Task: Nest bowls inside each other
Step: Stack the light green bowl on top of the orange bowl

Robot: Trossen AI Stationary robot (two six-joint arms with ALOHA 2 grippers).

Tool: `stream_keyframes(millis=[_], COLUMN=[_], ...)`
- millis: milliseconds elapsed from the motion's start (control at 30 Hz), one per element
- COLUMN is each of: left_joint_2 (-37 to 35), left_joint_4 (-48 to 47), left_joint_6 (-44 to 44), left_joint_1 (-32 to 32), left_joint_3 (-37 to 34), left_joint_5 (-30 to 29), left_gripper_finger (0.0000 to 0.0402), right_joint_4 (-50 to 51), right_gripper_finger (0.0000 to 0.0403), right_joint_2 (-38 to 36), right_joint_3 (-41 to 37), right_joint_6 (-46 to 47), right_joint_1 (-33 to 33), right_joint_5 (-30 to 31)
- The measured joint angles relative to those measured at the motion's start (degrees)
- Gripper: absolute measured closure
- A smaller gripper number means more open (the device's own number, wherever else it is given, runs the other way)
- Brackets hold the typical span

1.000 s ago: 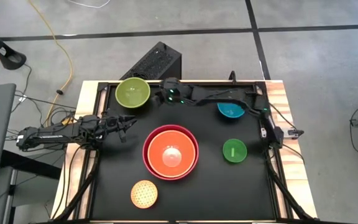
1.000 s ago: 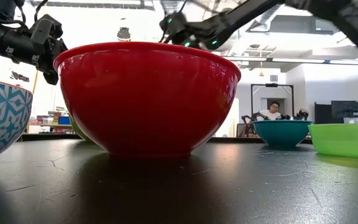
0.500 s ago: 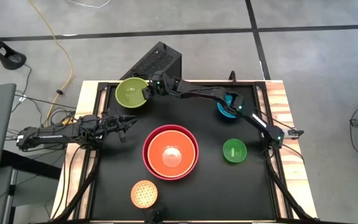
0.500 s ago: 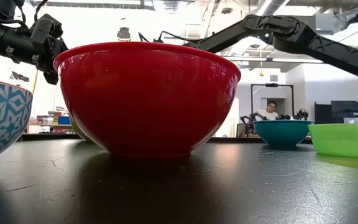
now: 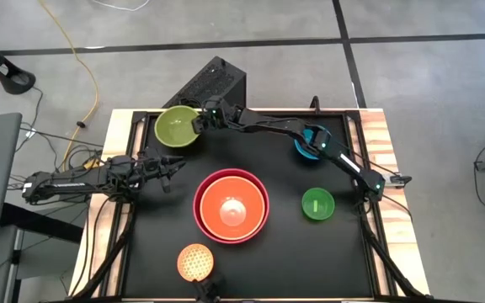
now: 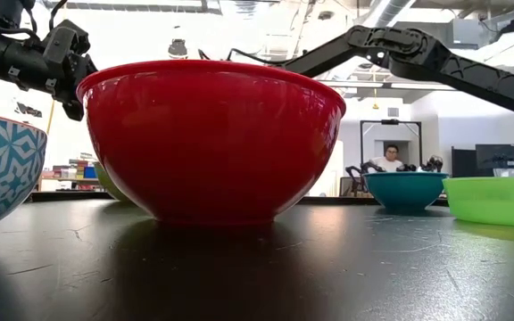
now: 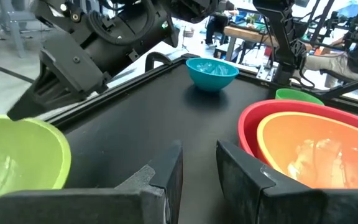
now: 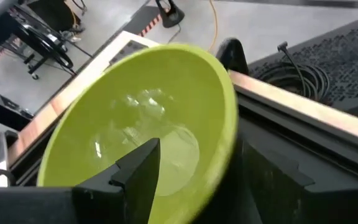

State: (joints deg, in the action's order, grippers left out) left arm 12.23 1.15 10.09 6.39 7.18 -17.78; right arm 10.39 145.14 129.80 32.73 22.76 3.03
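The olive-green bowl (image 5: 175, 128) stands at the table's far left corner. My right gripper (image 5: 200, 120) reaches across to its right-hand rim, open, one finger (image 8: 140, 169) inside the bowl and the other (image 8: 272, 180) outside. The orange bowl (image 5: 231, 209) sits inside the red bowl (image 5: 202, 220) at mid-table. The teal bowl (image 5: 307, 151) stands at the far right, partly under my right arm. The bright green bowl (image 5: 317, 204) is on the right, and a small light orange bowl (image 5: 195, 262) is near the front. My left gripper (image 5: 172, 171) waits open at the left edge. My right gripper straddles the olive-green bowl's rim (image 8: 232, 134) on the side toward the table's middle, coming slanting down from the right. The bowl rests on the table. Whether either finger touches the wall, I cannot tell.
A black box (image 5: 213, 84) lies on the floor just beyond the table's far edge. The table's wooden frame (image 8: 303, 106) runs right behind the olive-green bowl. Bare black tabletop (image 5: 293, 261) lies at the near right.
My right gripper has swung from the far middle toward the table's left and sunk to the olive-green bowl's rim, its arm stretching out over the teal bowl. The bowls have stayed where they were.
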Motion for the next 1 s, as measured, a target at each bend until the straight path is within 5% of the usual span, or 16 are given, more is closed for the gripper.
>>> stream_keyframes(millis=[767, 1000], left_joint_2=[-0.02, -0.02], left_joint_4=[0.04, 0.15], left_joint_6=[-0.13, 0.04], left_joint_1=[0.01, 0.02], left_joint_3=[0.0, 0.0], left_joint_5=[-0.66, -0.63], left_gripper_finger=[0.0315, 0.0315], right_joint_4=[-0.29, 1.26], right_gripper_finger=[0.0162, 0.0236], right_joint_2=[3.1, 4.72], right_joint_3=[0.06, -0.11], right_joint_6=[1.54, 2.84], right_joint_1=[-2.79, -2.36], right_joint_5=[8.7, 6.01])
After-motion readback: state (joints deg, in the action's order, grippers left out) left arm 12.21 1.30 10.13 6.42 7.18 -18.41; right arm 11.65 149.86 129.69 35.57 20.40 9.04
